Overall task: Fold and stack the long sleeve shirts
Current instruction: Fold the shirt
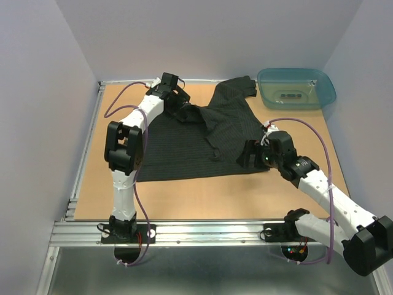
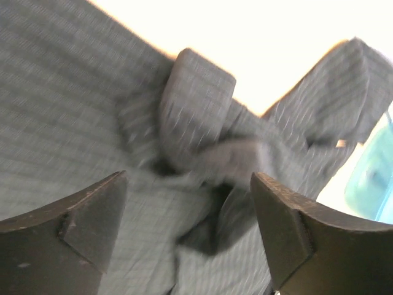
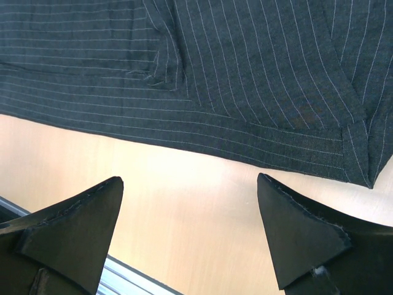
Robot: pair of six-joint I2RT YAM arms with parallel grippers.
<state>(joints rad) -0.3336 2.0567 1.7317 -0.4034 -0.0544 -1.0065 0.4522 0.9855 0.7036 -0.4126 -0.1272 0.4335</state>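
One black pinstriped long sleeve shirt [image 1: 178,153] lies spread on the wooden table, with a folded part running up toward the far right corner. My left gripper [image 1: 181,107] hovers open over the far bunched part of the shirt. In the left wrist view the blurred cloth [image 2: 73,92] fills the space under the left gripper [image 2: 190,206], with nothing pinched. My right gripper [image 1: 244,157] sits at the shirt's near right corner. In the right wrist view it [image 3: 190,206] stands open over bare wood, just short of the shirt's hem [image 3: 258,74].
A teal plastic tub [image 1: 296,88] stands at the far right corner, its edge also in the left wrist view [image 2: 371,184]. The metal rail [image 1: 202,230] runs along the table's near edge. White walls close in the left, far and right sides.
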